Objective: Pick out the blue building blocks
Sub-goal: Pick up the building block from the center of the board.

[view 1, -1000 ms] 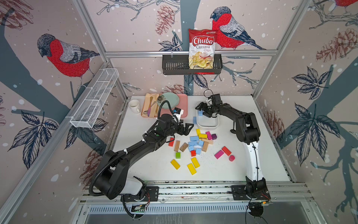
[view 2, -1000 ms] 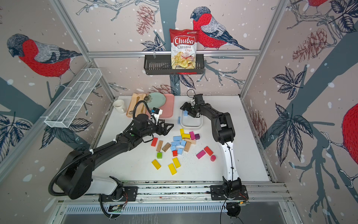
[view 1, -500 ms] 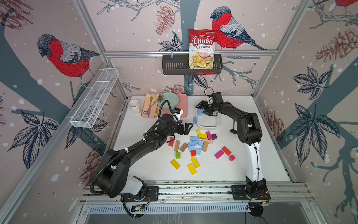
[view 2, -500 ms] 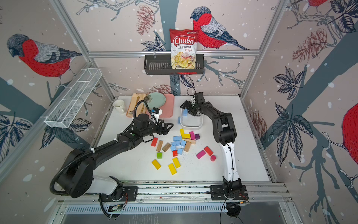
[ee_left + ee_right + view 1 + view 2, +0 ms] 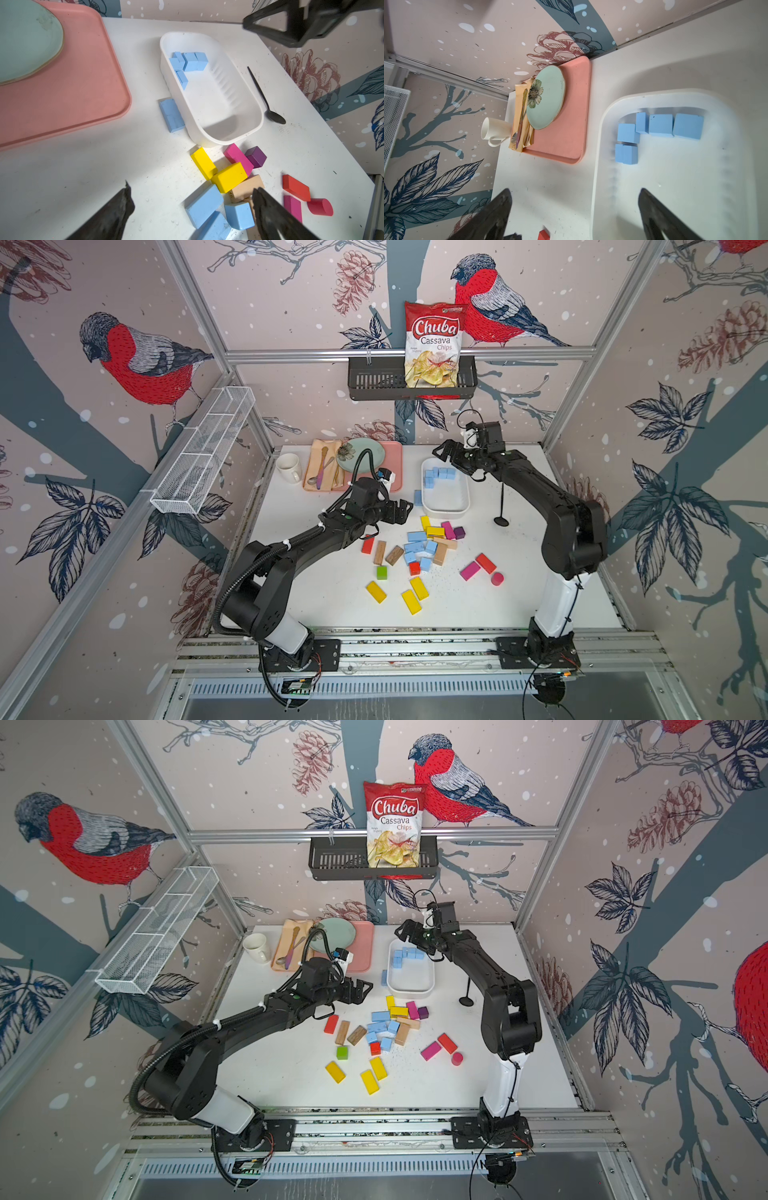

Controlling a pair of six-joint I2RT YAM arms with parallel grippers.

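Observation:
Several blue building blocks [image 5: 438, 477] [image 5: 405, 959] [image 5: 187, 62] [image 5: 660, 125] lie at the far end of a white tub [image 5: 446, 506] [image 5: 409, 992] [image 5: 228, 143] [image 5: 598, 145]. One blue bar [image 5: 417, 497] [image 5: 171, 115] rests on the table against the tub's left side. More blue blocks [image 5: 417, 549] [image 5: 382, 1029] [image 5: 204, 205] sit in the mixed pile. My left gripper [image 5: 401, 512] [image 5: 361, 990] [image 5: 191, 187] hovers open and empty at the pile's far left edge. Over the tub's far left corner my right gripper [image 5: 442, 454] [image 5: 405, 932] [image 5: 575, 190] is open and empty.
Yellow [image 5: 415, 593], red [image 5: 485, 563], magenta [image 5: 469, 570], purple, green and plain wooden blocks are scattered around the pile. A black spoon [image 5: 501, 506] lies right of the tub. A pink tray [image 5: 392, 464] with a plate, and a white mug [image 5: 289, 467], stand at the back left.
The right gripper's jaws have spread wider above the tub. The left gripper has sunk a little.

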